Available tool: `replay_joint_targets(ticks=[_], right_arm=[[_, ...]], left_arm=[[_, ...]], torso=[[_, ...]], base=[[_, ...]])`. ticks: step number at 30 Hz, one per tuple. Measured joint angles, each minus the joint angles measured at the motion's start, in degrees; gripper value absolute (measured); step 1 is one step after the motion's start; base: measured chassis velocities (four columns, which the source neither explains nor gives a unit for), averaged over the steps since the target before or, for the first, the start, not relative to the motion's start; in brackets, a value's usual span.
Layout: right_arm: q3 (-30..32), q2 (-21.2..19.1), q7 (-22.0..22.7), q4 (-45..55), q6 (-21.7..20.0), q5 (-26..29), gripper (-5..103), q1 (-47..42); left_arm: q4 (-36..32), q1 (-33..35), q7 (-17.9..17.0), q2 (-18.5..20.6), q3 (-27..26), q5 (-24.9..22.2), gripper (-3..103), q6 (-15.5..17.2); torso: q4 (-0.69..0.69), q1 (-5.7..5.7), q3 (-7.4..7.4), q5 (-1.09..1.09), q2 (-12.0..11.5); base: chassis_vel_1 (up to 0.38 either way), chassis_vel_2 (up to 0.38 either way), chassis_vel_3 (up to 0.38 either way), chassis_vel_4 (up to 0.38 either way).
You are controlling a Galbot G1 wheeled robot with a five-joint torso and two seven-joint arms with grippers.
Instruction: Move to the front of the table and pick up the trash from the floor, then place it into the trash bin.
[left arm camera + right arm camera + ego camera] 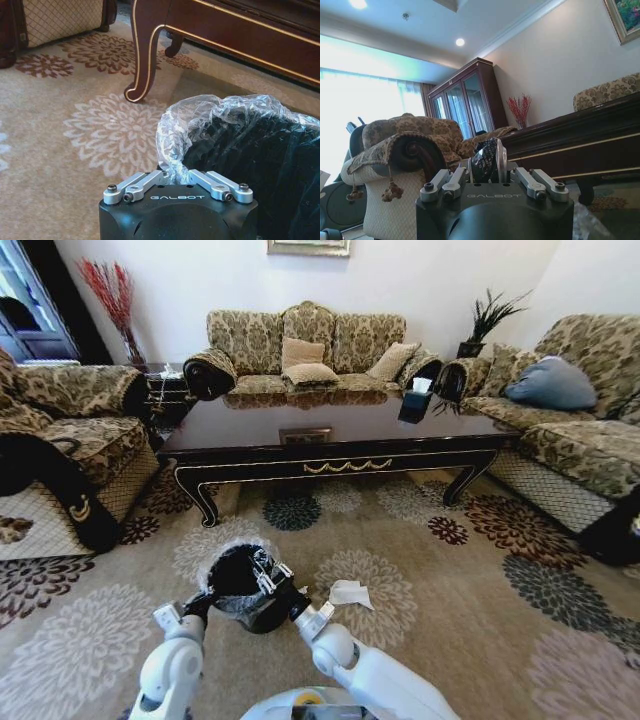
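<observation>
Head view: the table (340, 440) stands ahead, its dark surface glossy. The trash bin (245, 590) sits on the carpet just before the robot, flanked by the left gripper (200, 602) and the right gripper (296, 607), the left at its rim, the right over its opening. More trash — a crumpled white paper (350, 592) — lies on the carpet just right of the bin, untouched.

Left wrist view: left gripper fingers drawn close together, pinching the bin's crinkled plastic bag (210, 112); a carved table leg (145, 55) stands beyond.

Right wrist view: right gripper (489, 167) tilted upward toward the room, fingers narrow, holding a dark, shiny piece of trash over the bin.

Step judged — bin held by the left arm only, paper not yet collected. The next move calls for freeing a gripper and lowering it to the paper.
</observation>
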Motion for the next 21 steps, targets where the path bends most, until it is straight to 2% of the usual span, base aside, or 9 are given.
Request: replay_joint_targets(ticks=[5, 9, 12, 14, 15, 17, 20, 21], right_arm=[[0.38, -0.11, 0.11, -0.03, -0.23, -0.08, 27, -0.73], [1.5, -0.73, 0.06, 0.35, -0.21, -0.47, 45, -1.57], [1.92, -0.94, 0.01, 0.62, -0.11, -0.71, 51, -2.02], [2.22, -1.1, -0.03, 0.94, -0.02, -1.03, 61, -2.52], [2.22, -1.1, -0.03, 0.94, -0.02, -1.03, 61, -2.52], [2.48, -1.13, -0.06, 1.01, 0.05, -1.37, 72, -2.95], [2.96, -1.11, -0.08, 1.06, 0.08, -1.51, 78, -3.34], [3.59, -0.95, -0.08, 1.16, -0.02, -1.4, 84, -3.63]], left_arm=[[-1.01, 0.52, 0.34, -1.05, 0.43, 0.11, 4, -0.41], [-1.68, 1.15, 0.34, -1.45, 0.33, 0.36, 4, -0.42], [-2.03, 1.42, 0.34, -1.56, 0.07, 0.39, 4, -0.44], [-2.33, 1.59, 0.34, -1.68, -0.15, 0.41, 4, -0.46], [-2.33, 1.59, 0.34, -1.68, -0.15, 0.41, 4, -0.46], [-2.52, 1.78, 0.34, -1.74, -0.31, 0.52, 4, -0.48], [-2.76, 2.08, 0.34, -1.75, -0.69, 0.67, 4, -0.5], [-3.02, 2.27, 0.34, -1.73, -1.11, 0.67, 4, -0.52]], torso=[[0.0, 0.0, 0.0, 0.0, 0.0], [-0.01, 0.0, 0.0, 0.0, 0.0], [0.0, 0.0, 0.0, 0.0, 0.0], [0.0, 0.0, 0.0, 0.0, 0.0], [0.0, 0.0, 0.0, 0.0, 0.0], [-0.01, 0.0, 0.0, 0.0, 0.0], [0.0, 0.0, 0.0, 0.0, 0.0], [0.0, 0.0, 0.0, 0.0, -0.01]], base=[[0.0, 0.0, 0.0, 0.0], [0.0, 0.0, 0.0, 0.0], [0.0, 0.0, 0.0, 0.0], [0.0, 0.0, 0.0, 0.0], [0.0, 0.0, 0.0, 0.0], [0.0, 0.0, 0.0, 0.0], [0.0, 0.0, 0.0, 0.0], [0.0, 0.0, 0.0, 0.0]])
